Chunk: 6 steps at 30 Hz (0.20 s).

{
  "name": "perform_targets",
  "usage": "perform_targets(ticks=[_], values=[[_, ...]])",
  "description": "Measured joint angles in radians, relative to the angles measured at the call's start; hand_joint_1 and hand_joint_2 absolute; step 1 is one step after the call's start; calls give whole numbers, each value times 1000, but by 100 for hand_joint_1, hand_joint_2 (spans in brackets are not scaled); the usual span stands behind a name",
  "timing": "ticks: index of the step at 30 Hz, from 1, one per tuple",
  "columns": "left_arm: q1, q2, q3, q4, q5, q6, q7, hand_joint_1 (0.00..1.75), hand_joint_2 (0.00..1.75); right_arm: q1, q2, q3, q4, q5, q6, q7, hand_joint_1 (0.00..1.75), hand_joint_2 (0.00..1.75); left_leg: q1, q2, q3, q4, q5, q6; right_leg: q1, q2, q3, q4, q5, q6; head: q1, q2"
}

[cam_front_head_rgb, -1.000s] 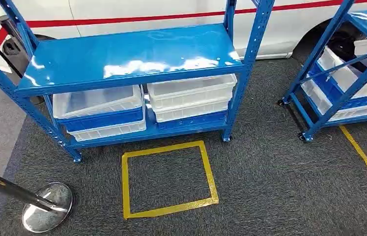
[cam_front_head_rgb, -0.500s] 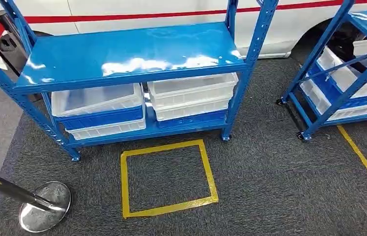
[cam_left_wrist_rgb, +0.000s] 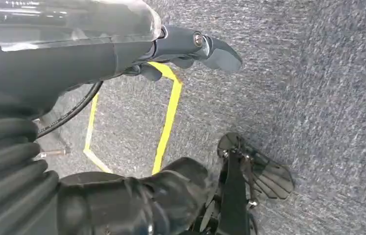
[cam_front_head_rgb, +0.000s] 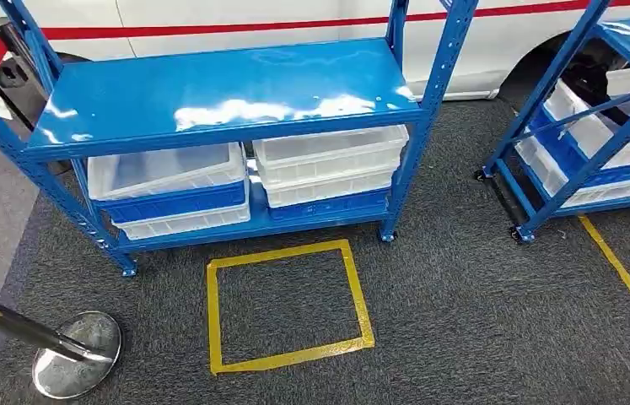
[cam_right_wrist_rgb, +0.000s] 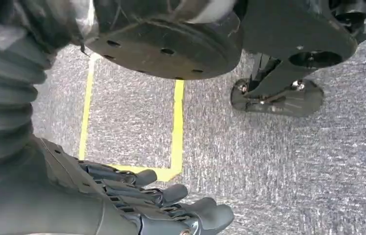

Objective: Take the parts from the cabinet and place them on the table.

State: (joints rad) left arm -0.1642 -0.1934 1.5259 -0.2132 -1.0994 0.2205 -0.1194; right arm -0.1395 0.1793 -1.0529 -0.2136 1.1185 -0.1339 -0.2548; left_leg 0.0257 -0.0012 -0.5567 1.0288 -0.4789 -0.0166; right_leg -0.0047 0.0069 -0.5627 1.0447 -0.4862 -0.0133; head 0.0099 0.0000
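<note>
— Looking through the head view first: what is seen?

— A blue metal shelving cabinet [cam_front_head_rgb: 227,93] is seen across the upper half of the frame, its glossy top shelf bare. On its lower shelf, stacked white and blue plastic bins [cam_front_head_rgb: 168,190] are seen at the left and a second stack of white plastic bins [cam_front_head_rgb: 328,164] just beside them at the right. Whether parts lie inside cannot be told. A square of yellow floor tape [cam_front_head_rgb: 286,305] is laid on the dark grey carpet [cam_front_head_rgb: 480,321] at lower centre, in front of the cabinet. A chrome stanchion base [cam_front_head_rgb: 75,364] is seen at the lower left, a second blue metal rack [cam_front_head_rgb: 585,126] holding white bins at the right edge, and a white vehicle body with a red stripe [cam_front_head_rgb: 294,25] along the top.

— And the left wrist view?

— The left hand [cam_left_wrist_rgb: 185,49] is shown at the upper middle of the frame over carpet and yellow tape; its fingers are extended and nothing is held.

— The right wrist view?

— The right hand [cam_right_wrist_rgb: 166,205] is found at the bottom of the frame, fingers stretched out and apart, nothing grasped, above the tape's corner.
</note>
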Motion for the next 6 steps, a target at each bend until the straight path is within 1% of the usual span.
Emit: perform_targets(ticks=[6], values=[[0,0,0,0,8,-3,8,0,175,0,0,-7,0,-3,2,-1,0,175,1,0,0,0,0,0,1,0,0,0,0,0,0,0]])
